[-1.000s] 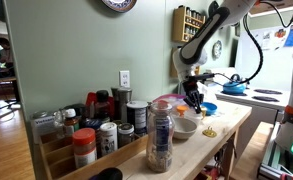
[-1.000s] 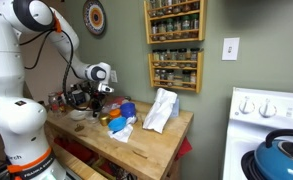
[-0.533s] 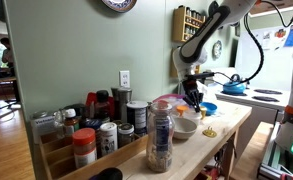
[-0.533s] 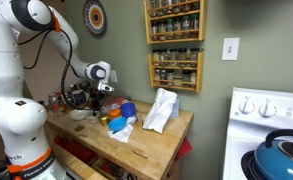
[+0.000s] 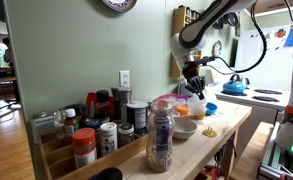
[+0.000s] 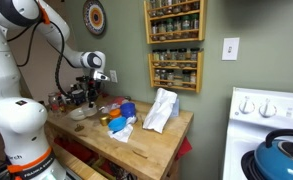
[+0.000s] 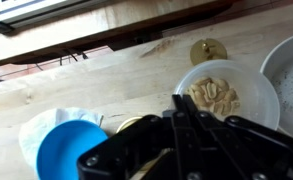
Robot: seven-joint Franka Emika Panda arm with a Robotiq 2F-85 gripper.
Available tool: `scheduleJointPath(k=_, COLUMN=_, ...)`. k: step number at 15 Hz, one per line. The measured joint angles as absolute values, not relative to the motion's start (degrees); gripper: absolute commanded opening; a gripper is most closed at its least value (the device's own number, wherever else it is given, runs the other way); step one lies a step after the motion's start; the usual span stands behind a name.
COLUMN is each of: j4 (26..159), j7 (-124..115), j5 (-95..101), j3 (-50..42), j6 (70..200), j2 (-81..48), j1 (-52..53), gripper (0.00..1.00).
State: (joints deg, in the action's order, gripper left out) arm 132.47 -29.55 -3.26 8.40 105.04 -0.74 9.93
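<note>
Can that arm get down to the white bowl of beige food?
It already has: the arm hangs above the counter, the white bowl hangs uncovered from its jaws, held by the rim, and the blue bowl sits off to the side.

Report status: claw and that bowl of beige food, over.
Claw shut, white bowl's rim in it, hovering above counter. White bowl held up, beige food inside. Blue bowl beside; nothing blocking.

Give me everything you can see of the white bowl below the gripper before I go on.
The white bowl is round, fairly deep and smooth, plastic or ceramic by its look. It is held up above the wooden countertop and holds a small heap of beige, lumpy pieces in its middle. The gripper holds it by its near edge. A larger white dish lies close beside it.
</note>
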Motion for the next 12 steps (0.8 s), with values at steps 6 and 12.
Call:
scheduleJointPath(k=6, j4=125.2, j7=-36.42, j5=2.35, j3=15.37, j6=90.99, j2=-0.29, j1=14.88, gripper=0.04)
scheduleJointPath(k=12, j4=121.34, j7=-39.79, j5=4.65, j3=18.04, j6=87.97, j2=-3.43, j1=17.99, gripper=0.01)
